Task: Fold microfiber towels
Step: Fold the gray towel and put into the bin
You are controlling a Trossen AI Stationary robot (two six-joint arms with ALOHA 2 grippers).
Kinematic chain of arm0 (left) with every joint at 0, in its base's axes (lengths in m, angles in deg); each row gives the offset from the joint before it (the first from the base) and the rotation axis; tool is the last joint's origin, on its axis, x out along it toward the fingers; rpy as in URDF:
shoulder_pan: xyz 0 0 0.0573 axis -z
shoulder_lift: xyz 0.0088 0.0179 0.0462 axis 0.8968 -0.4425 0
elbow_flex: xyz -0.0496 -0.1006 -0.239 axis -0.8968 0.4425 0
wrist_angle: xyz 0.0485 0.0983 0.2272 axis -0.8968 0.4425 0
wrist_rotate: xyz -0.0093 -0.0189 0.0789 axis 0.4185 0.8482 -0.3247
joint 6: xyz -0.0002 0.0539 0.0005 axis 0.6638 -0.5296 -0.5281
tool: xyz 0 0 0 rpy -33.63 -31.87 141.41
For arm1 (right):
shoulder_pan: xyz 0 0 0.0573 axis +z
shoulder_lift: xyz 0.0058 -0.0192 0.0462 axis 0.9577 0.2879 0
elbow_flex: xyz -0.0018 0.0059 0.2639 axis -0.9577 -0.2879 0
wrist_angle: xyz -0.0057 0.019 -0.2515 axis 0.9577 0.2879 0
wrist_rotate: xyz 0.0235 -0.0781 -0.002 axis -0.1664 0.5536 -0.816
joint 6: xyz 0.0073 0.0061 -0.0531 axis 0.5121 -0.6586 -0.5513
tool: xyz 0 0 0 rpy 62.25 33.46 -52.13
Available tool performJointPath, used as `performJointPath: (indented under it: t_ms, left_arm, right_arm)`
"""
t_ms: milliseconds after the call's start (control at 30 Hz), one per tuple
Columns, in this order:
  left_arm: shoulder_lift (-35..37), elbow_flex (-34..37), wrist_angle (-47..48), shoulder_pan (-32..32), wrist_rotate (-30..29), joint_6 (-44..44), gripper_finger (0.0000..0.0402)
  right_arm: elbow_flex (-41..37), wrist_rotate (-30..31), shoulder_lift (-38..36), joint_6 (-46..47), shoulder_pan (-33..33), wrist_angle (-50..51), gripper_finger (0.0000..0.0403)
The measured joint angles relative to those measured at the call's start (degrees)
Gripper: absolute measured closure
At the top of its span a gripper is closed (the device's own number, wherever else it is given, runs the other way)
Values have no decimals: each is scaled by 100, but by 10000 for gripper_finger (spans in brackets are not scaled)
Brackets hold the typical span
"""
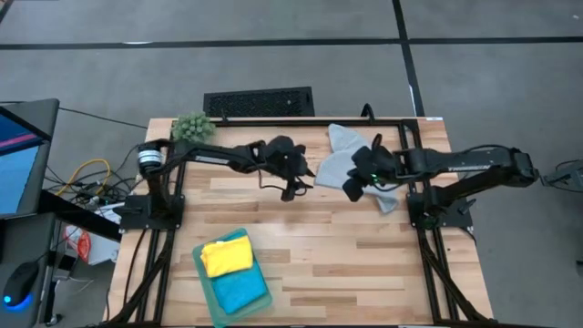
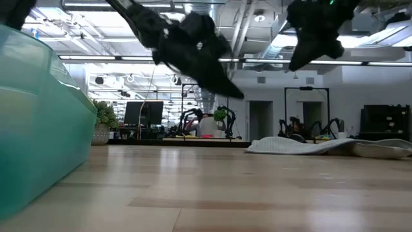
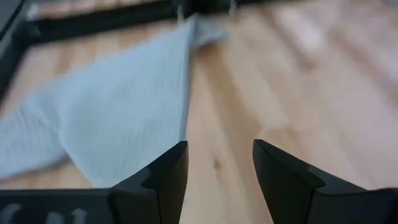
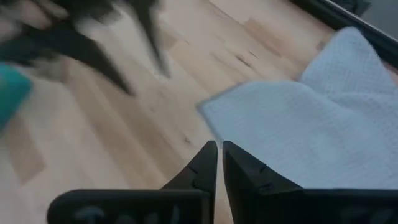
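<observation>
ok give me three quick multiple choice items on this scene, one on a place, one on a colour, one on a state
1. Where does the grey towel lie?
A. in the bin
B. on the table's far right part
C. on the floor

2. What colour is the towel on top in the bin?
A. yellow
B. red
C. grey

3. How is the left hand?
A. shut on the grey towel
B. open and empty
C. holding the plant

Answers:
1 B, it sprawls flat by the right hand.
2 A, the yellow towel sits over a blue towel.
3 B, its fingers stand apart with bare wood between.
</observation>
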Motion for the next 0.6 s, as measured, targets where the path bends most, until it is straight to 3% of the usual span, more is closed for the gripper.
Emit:
performJointPath:
  t_ms: [133, 300, 600]
  left_arm:
    - [-612, -430, 141, 31, -483, 3, 227]
    - [-1351, -1184, 786, 62, -513, -287, 228]
    - [-2319, -2338, 1842, 110, -1164, -713, 228]
  right_arm:
    - [3, 6, -322, 295, 180, 16, 352]
    - [2, 2, -556, 696, 352, 144, 351]
    - [0, 15, -566, 994, 738, 227, 351]
